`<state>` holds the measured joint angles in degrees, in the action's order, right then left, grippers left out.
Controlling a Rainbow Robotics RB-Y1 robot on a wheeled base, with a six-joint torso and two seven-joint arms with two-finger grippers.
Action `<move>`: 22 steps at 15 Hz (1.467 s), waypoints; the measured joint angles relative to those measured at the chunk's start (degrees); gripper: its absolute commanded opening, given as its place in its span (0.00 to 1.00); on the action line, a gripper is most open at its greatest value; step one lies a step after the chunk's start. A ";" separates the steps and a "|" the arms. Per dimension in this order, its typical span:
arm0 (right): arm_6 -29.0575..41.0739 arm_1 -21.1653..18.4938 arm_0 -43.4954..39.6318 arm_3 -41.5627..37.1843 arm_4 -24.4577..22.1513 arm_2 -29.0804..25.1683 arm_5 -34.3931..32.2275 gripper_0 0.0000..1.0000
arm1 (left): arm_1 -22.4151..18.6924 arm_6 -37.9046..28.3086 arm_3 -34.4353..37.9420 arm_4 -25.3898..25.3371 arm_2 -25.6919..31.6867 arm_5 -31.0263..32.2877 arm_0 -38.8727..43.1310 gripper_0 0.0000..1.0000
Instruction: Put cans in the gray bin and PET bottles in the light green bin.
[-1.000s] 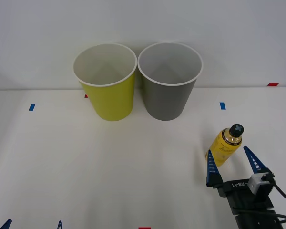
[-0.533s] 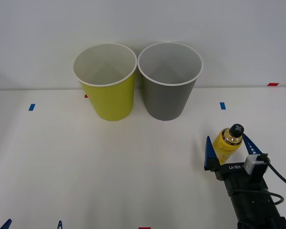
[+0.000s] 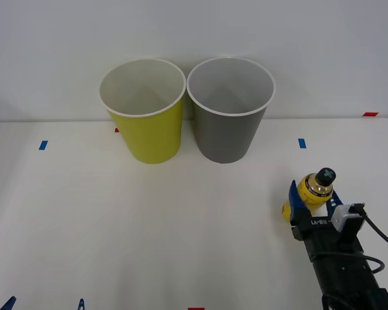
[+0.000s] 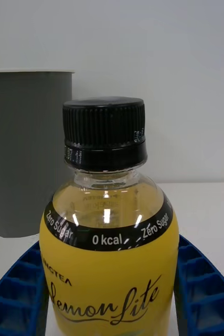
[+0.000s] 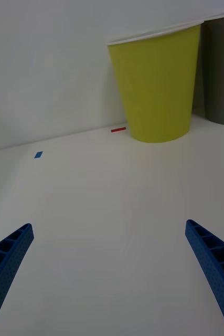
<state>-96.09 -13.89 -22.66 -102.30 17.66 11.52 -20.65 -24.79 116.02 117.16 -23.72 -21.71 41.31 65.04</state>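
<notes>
Spreading under everything is the white table (image 3: pixel 149 232), with the two bins standing upright side by side at its far edge against the wall. Taking the gray bin (image 3: pixel 230 110) as the landmark: the light green bin (image 3: pixel 144 110) stands just beside it on the robot's left, their rims nearly touching, and both are open at the top with nothing seen inside.

Nearer the robot than the gray bin and off to its right is the right arm, whose right gripper (image 3: pixel 315 205) is pinching the PET bottle (image 3: pixel 308 195). The blue ribbed fingers (image 4: pixel 17 289) press against both sides of the yellow body, below the dark "0 kcal" band. The bottle leans a little, its black cap (image 4: pixel 104 126) tipped away from the gray bin. Whether its base touches the table cannot be told.

The left gripper (image 5: pixel 109 278) hangs low over bare table, well apart from the gray bin and on the green bin's side, its fingers spread wide and holding nothing.

A small blue tape mark lies on the table to the gray bin's right.
</notes>
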 measured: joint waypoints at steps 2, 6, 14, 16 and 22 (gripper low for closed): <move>-0.16 0.09 -0.02 0.00 0.13 0.00 0.00 0.18 | 0.00 0.00 0.00 0.00 0.00 0.00 0.00 1.00; -0.88 0.19 -0.81 -0.05 0.17 -0.13 -0.21 0.17 | 0.00 0.00 0.00 0.00 0.00 0.00 0.00 1.00; -0.31 -2.83 -1.21 -9.96 0.93 -0.60 10.01 0.16 | 0.00 0.00 0.00 -0.01 0.00 0.00 0.00 1.00; 0.22 -4.60 -1.18 -15.36 1.59 -1.17 16.44 0.15 | 0.00 0.00 0.00 -0.01 0.00 0.00 0.00 1.00; 5.24 -6.02 2.46 -27.21 2.74 -3.91 32.42 0.14 | 0.00 0.00 0.00 -0.01 0.00 0.00 0.00 1.00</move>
<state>-90.85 -19.91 -20.20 -129.51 20.40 7.61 11.76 -24.78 116.02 117.16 -23.73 -21.71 41.31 65.04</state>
